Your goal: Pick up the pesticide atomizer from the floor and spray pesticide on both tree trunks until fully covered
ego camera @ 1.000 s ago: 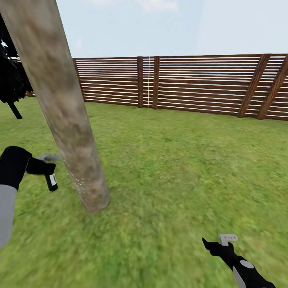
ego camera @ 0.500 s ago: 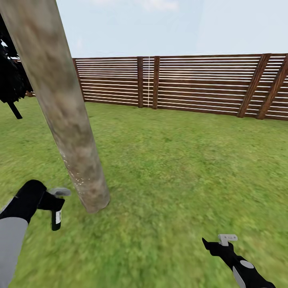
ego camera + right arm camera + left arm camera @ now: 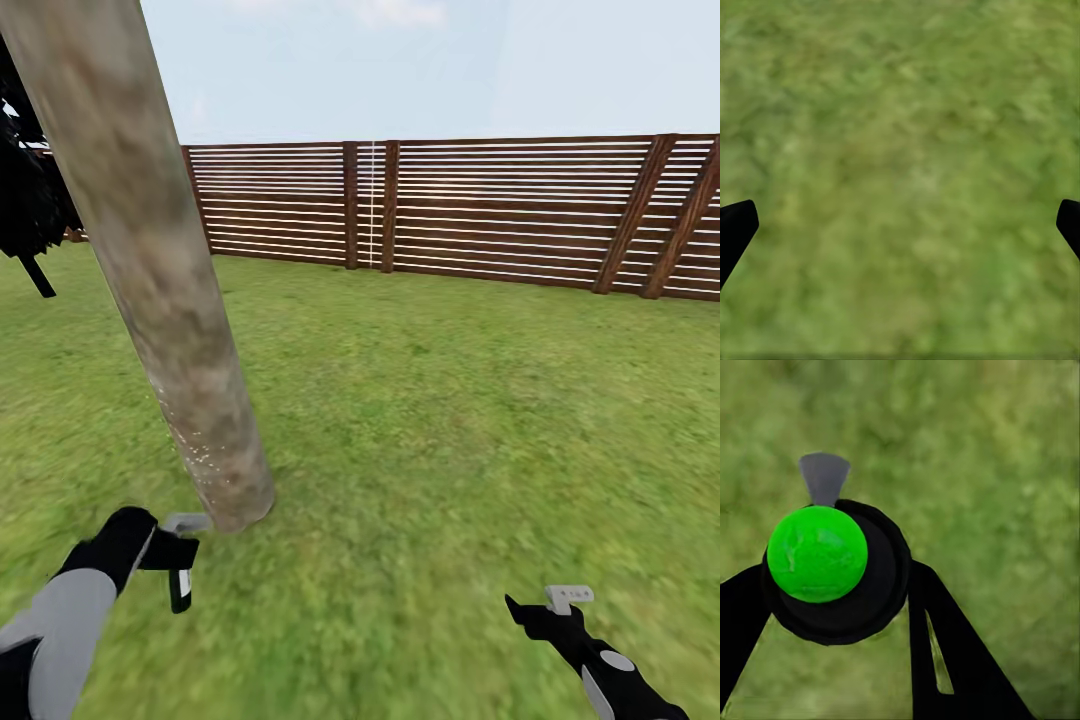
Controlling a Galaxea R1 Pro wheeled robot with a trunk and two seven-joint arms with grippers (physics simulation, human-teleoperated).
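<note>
The lawn (image 3: 450, 420) fills most of the head view, closed at the back by a fence (image 3: 500, 210) of brown horizontal slats under a pale sky. A thick grey-brown trunk (image 3: 150, 260) leans across the left of that view, its base planted in the grass and its lower part dotted with small white specks. Dark foliage (image 3: 30, 200) shows behind it at the far left edge.

The left gripper (image 3: 172, 553) sits low, just beside the foot of the trunk, and is closed around the atomizer (image 3: 180, 585). The bottle hangs down from the gripper above the grass, its grey trigger head (image 3: 186, 522) pointing toward the trunk base; whether the head touches the bark is hard to tell. In the left wrist view the atomizer (image 3: 836, 574) appears end-on between the two black fingers (image 3: 945, 652), with its green spot (image 3: 817, 553) facing the camera.

The right gripper (image 3: 545, 612) hovers over bare grass, well apart from the trunk. In the right wrist view its fingertips (image 3: 735, 229) stand wide apart, holding nothing.
</note>
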